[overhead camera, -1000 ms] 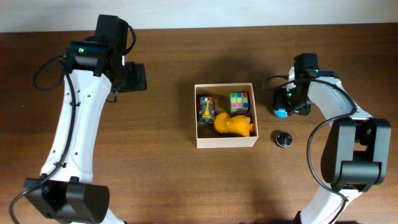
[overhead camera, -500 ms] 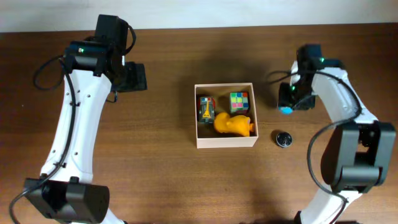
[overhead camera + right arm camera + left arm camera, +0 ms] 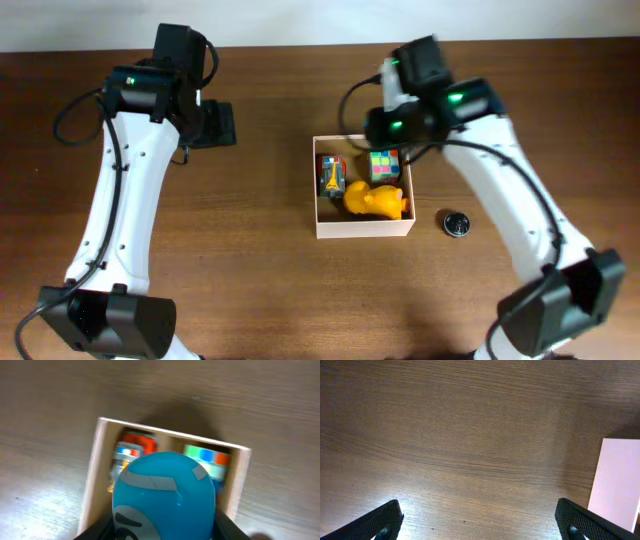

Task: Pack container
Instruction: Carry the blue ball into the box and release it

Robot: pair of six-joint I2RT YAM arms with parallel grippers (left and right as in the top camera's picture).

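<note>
My right tool (image 3: 392, 128) is clamped on a blue rounded toy (image 3: 164, 492), above the far edge of the container (image 3: 362, 229), which sits mid-desk (image 3: 250, 280). Inside lie a colour cube (image 3: 384, 164), a yellow duck (image 3: 375, 200) and a small car-like toy (image 3: 331, 174). The blue toy is not yet in, and a dark round piece (image 3: 456, 222) waits just right of the container. My left tool (image 3: 480, 522) hangs wide open, far left.

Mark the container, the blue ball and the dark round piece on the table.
container (image 3: 365, 229), overhead view, near wall's rim
blue ball (image 3: 165, 491), right wrist view, its middle
dark round piece (image 3: 456, 222), overhead view, its centre
</note>
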